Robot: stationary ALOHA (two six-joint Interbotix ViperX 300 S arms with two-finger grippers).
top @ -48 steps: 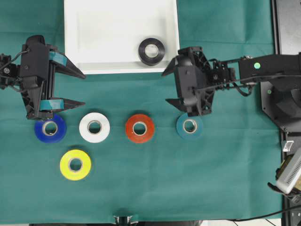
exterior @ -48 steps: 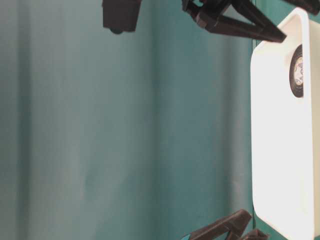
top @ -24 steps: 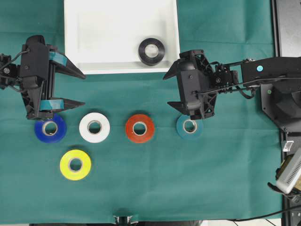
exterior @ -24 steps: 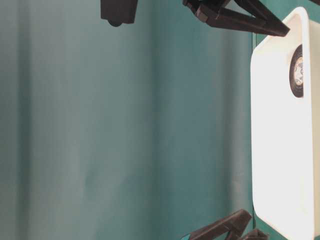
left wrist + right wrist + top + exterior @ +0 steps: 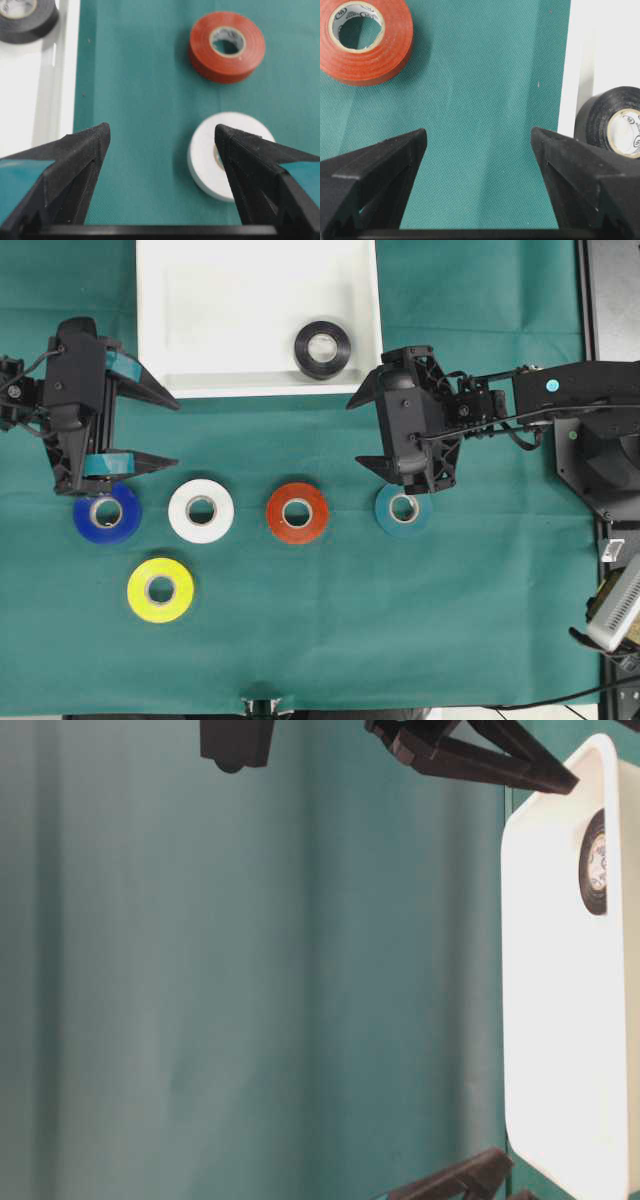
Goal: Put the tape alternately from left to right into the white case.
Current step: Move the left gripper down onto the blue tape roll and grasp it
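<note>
While one glossy black tape roll point(image 5: 322, 348) lies inside the shallow white plastic case point(image 5: 258, 387), I list five outside.
I hold left gripper point(image 5: 150, 429) and right gripper point(image 5: 359, 425) wide apart, empty, just below the case, ready for the next picks.

black roll point(image 5: 322, 348) in white case point(image 5: 200, 310) | five rolls on green cloth point(image 5: 400, 620) | both jaws spread, empty

Faint print on pale cores of red tape point(image 5: 366, 41) and black tape point(image 5: 615, 125), unreadable
</note>
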